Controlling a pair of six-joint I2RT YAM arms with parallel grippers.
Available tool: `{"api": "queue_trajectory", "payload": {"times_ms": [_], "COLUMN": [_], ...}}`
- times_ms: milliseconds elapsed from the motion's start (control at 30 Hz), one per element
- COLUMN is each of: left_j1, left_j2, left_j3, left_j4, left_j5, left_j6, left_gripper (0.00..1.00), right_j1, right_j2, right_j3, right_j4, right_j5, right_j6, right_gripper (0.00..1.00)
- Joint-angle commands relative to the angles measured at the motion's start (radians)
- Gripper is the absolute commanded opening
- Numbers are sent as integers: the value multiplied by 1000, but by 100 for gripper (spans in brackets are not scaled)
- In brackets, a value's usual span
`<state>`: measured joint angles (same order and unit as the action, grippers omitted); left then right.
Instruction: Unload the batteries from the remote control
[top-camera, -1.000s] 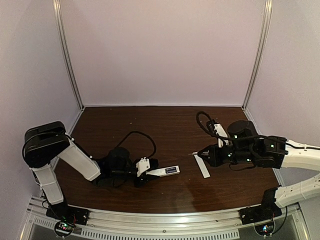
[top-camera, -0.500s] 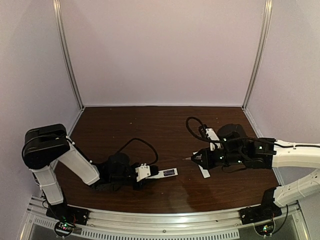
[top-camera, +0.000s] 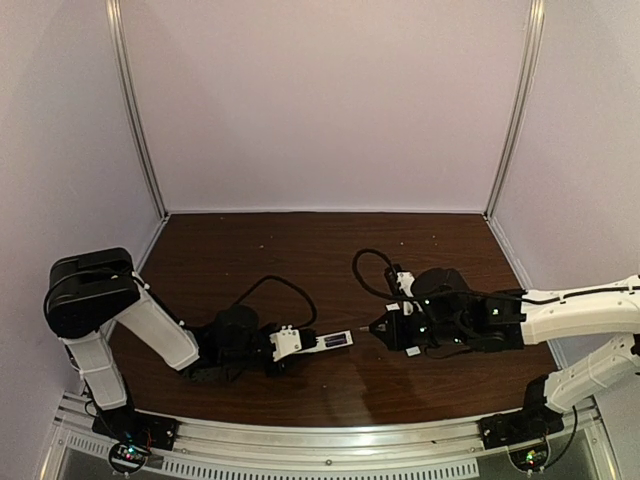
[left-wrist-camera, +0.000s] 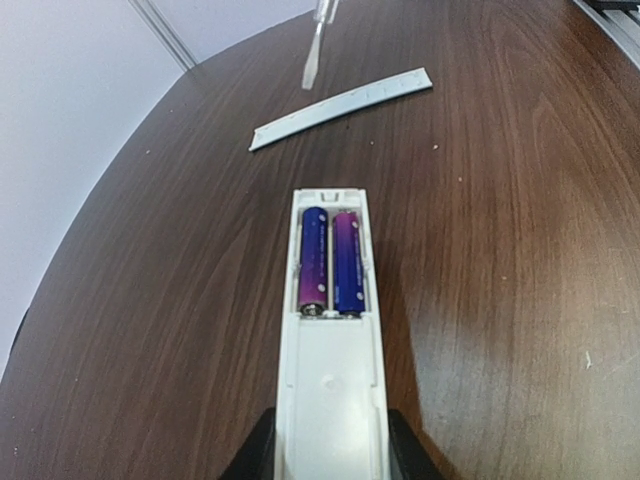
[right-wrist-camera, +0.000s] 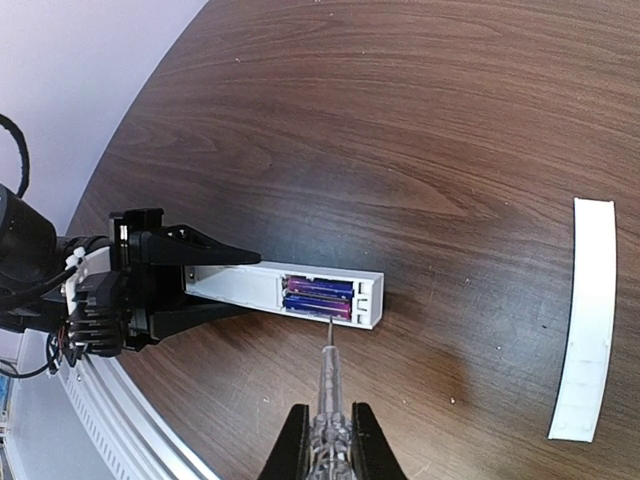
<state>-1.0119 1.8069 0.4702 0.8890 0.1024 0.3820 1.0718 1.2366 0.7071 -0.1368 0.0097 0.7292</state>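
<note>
**Remote clamped, screwdriver poised, both batteries in the bay**

We are gripping the remote control (left-wrist-camera: 328, 380) with our left gripper (left-wrist-camera: 330, 462), its two black fingers (left-wrist-camera: 258, 460) closed against the long sides of the closed end. The remote is held at a tilt over the dark wooden table (top-camera: 300, 250), left of centre and close to the near edge. Its open bay is facing up and pointing toward our right arm. The batteries (left-wrist-camera: 330, 262) are sitting side by side in that bay, both blue-purple, filling it lengthwise with a narrow gap between them.

Our right gripper (right-wrist-camera: 325, 445) is clenching the clear handle of the screwdriver (right-wrist-camera: 328, 385), and the thin metal shaft is sticking out ahead of the fingers toward the remote. In the right wrist view the tip is lining up with the near edge of the bay, beside the closer battery. In the left wrist view the blade is hanging beyond the remote's open end, apart from it. So we are reading the tip as near the bay and not touching it.

The white cover strip (left-wrist-camera: 340, 105) is lying flat on the table past the remote's open end, slightly bowed and apart from the remote. In the top view our right arm is covering most of it.
</note>
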Motion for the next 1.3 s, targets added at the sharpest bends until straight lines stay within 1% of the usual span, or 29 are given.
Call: {"api": "queue_trajectory", "payload": {"times_ms": [0,300,667,1000,1067,1267], "left_j1": [-12,-28,-39,-46,-46,-47], "left_j2": [6,23,28,38,41,43], "left_j3": [9,27,34,52,56,56], "left_j4": [54,34,22,0,-6,-1], "left_j5": [-20,-58,-81,-86,-116,-110], "left_j6": [20,36,46,48,49,48], "left_gripper": [0,0,0,0,0,0], "right_j1": [12,13,15,16,16,17], "right_j2": [52,135,158,202,208,226], "right_j3": [-9,22,18,33,36,42], "right_j4": [81,97,109,120,123,117], "right_j5": [59,52,50,68,70,93], "right_j6": [32,29,-3,-20,-23,-27], "right_gripper": [0,0,0,0,0,0]}}
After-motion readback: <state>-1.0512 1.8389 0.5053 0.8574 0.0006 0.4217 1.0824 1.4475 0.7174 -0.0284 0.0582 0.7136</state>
